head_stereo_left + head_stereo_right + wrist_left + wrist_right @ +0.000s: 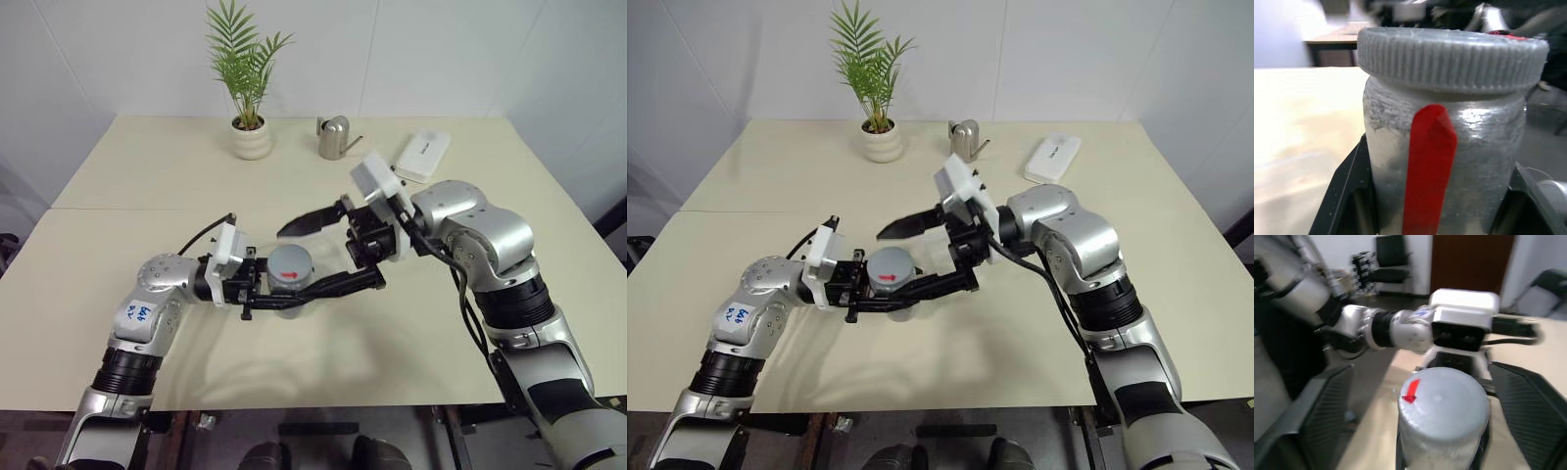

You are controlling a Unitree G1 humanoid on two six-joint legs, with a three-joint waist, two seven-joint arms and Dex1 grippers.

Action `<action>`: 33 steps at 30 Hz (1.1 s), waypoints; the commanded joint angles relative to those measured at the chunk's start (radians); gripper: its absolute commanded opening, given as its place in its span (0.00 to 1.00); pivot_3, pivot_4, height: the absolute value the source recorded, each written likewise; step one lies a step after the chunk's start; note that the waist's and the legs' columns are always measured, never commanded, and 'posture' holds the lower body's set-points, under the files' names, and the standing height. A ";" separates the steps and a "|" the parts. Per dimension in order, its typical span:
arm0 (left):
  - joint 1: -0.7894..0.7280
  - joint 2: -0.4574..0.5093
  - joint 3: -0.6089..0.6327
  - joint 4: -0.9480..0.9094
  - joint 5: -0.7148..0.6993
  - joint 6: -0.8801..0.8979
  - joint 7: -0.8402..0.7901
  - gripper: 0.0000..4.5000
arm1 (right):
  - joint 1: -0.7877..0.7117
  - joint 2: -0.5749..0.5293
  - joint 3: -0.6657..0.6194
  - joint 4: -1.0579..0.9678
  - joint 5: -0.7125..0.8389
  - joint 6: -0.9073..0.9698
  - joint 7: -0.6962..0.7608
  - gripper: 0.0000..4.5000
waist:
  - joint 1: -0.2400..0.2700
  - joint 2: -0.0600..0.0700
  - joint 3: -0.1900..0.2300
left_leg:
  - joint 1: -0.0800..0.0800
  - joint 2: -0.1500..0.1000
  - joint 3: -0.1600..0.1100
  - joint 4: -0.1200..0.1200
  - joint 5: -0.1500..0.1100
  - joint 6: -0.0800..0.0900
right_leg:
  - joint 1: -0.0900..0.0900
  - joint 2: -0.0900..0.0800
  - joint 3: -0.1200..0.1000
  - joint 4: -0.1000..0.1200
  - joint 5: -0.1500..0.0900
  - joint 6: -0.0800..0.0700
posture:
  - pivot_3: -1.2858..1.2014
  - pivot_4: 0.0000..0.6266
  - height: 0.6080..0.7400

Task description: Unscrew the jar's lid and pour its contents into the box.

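Gripping the jar [290, 284], the left claw [276, 291] is pinching it; right claw [333, 250] spread astride the lid [291, 265], risking slippage.

My head cameras look forward and down over the table [118, 206], both arms meeting near centre. My left wrist camera sits very close to the jar [1449, 161], side-on. My right wrist camera looks onto its lid [1442, 404] from nearby.

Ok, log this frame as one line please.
phase: unscrewing | left gripper: shut on jar | right gripper: open, straddling lid | lid: on jar
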 commanded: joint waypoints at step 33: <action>-0.020 -0.088 0.031 0.001 0.029 -0.042 0.148 0.43 | 0.012 0.128 -0.011 0.044 -0.162 -0.141 -0.329 0.99 | -0.004 0.000 0.000 | 0.000 0.001 0.002 0.000 -0.001 -0.001 | -0.001 0.000 0.000 0.000 0.000 0.000 | 0.52 0.24 1.00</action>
